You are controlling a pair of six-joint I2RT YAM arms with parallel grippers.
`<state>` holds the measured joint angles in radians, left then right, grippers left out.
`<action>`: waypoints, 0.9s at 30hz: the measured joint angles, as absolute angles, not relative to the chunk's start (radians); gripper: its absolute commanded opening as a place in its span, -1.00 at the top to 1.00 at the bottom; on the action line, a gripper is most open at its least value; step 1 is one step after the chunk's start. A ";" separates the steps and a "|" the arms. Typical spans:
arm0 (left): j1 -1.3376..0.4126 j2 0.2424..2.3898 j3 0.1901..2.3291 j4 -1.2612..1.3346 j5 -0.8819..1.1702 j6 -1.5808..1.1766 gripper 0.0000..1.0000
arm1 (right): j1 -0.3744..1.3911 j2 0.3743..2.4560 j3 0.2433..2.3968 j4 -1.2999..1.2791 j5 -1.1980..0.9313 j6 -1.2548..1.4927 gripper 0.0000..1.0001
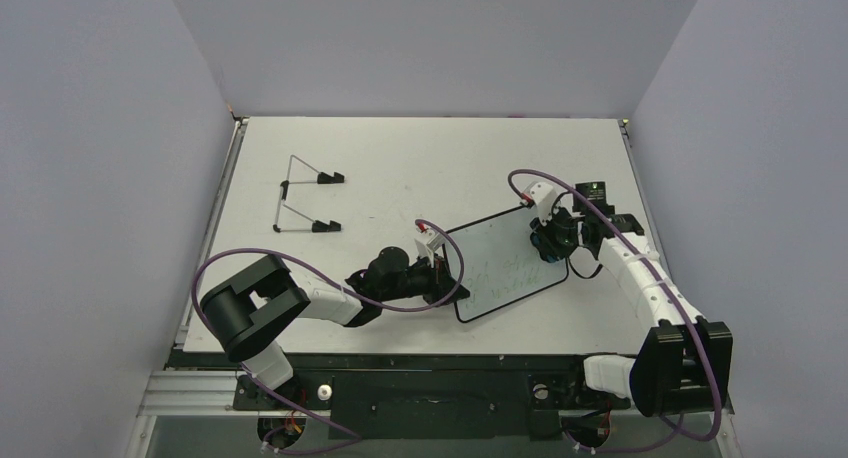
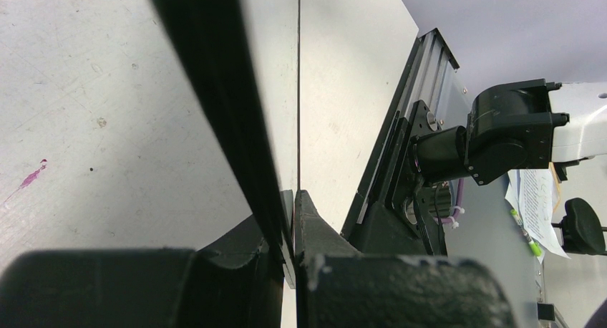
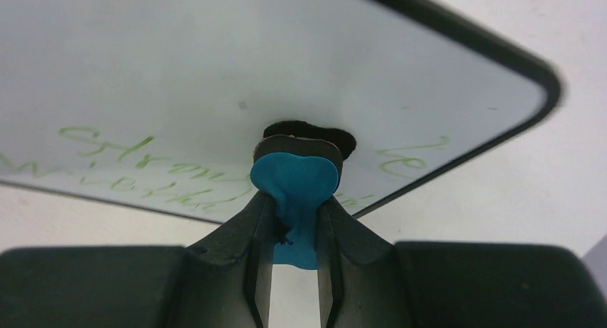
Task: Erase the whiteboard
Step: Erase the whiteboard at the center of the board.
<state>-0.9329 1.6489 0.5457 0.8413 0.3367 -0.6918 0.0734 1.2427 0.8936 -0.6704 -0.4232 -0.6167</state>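
Observation:
The whiteboard, white with a narrow black rim and faint green handwriting, sits right of the table's middle, tilted. My left gripper is shut on its left edge; in the left wrist view the board's black rim runs edge-on between my fingertips. My right gripper is shut on the blue-and-black eraser, whose black pad presses on the board's face near its right end. Green writing shows left of the eraser.
A thin wire stand with black feet lies at the far left of the table. Grey walls close in both sides and the back. The right arm's base shows beyond the table's near edge.

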 measured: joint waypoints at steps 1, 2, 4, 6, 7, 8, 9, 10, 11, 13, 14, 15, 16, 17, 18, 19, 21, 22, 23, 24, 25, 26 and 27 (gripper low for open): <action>-0.933 1.649 0.546 0.841 0.341 -0.690 1.00 | 0.064 1.225 0.882 -0.640 -0.413 -0.594 1.00; -0.933 1.649 0.546 0.841 0.344 -0.690 1.00 | 0.057 1.214 0.875 -0.619 -0.404 -0.578 1.00; -0.933 1.649 0.546 0.841 0.351 -0.690 1.00 | 0.045 1.200 0.866 -0.575 -0.376 -0.545 1.00; -0.933 1.649 0.546 0.841 0.353 -0.690 1.00 | 0.039 1.201 0.866 -0.548 -0.352 -0.533 1.00; -0.933 1.649 0.546 0.841 0.353 -0.690 1.00 | 0.037 1.203 0.866 -0.546 -0.345 -0.534 1.00; -0.933 1.649 0.546 0.841 0.353 -0.691 1.00 | 0.033 1.209 0.867 -0.547 -0.340 -0.537 1.00; -0.933 1.649 0.546 0.841 0.353 -0.692 1.00 | 0.033 1.214 0.867 -0.549 -0.337 -0.541 1.00; -0.933 1.649 0.545 0.841 0.353 -0.695 1.00 | 0.031 1.222 0.871 -0.555 -0.337 -0.546 1.00; -0.933 1.649 0.545 0.841 0.353 -0.698 1.00 | 0.031 1.232 0.877 -0.564 -0.337 -0.554 1.00; -0.933 1.649 0.543 0.842 0.352 -0.701 1.00 | 0.027 1.250 0.892 -0.589 -0.339 -0.575 1.00; -0.933 1.649 0.542 0.842 0.352 -0.702 1.00 | 0.027 1.256 0.900 -0.604 -0.343 -0.590 1.00; -0.933 1.649 0.540 0.844 0.351 -0.702 1.00 | 0.027 1.261 0.905 -0.617 -0.348 -0.601 1.00; -0.933 1.649 0.539 0.847 0.352 -0.701 1.00 | 0.026 1.264 0.910 -0.634 -0.361 -0.618 1.00; -0.933 1.649 0.537 0.850 0.352 -0.699 1.00 | 0.024 1.266 0.913 -0.652 -0.374 -0.632 1.00; -0.933 1.649 0.535 0.851 0.352 -0.698 1.00 | 0.023 1.268 0.913 -0.669 -0.391 -0.648 1.00; -0.933 1.649 0.534 0.854 0.352 -0.698 1.00 | 0.023 1.268 0.914 -0.683 -0.405 -0.657 1.00; -0.933 1.649 0.533 0.857 0.352 -0.694 1.00 | 0.022 1.268 0.913 -0.707 -0.439 -0.670 1.00; -0.933 1.649 0.532 0.857 0.352 -0.694 1.00 | 0.020 1.268 0.913 -0.708 -0.450 -0.665 1.00; -0.933 1.649 0.532 0.857 0.352 -0.694 1.00 | 0.019 1.266 0.913 -0.703 -0.458 -0.645 1.00; -0.933 1.649 0.532 0.858 0.352 -0.694 1.00 | 0.016 1.261 0.910 -0.689 -0.461 -0.619 1.00; -0.933 1.649 0.532 0.859 0.352 -0.694 1.00 | 0.014 1.250 0.903 -0.662 -0.459 -0.583 1.00; -0.933 1.649 0.532 0.859 0.352 -0.694 1.00 | 0.010 1.240 0.896 -0.637 -0.455 -0.552 1.00; -0.933 1.649 0.532 0.860 0.352 -0.694 1.00 | 0.004 1.227 0.888 -0.604 -0.442 -0.512 1.00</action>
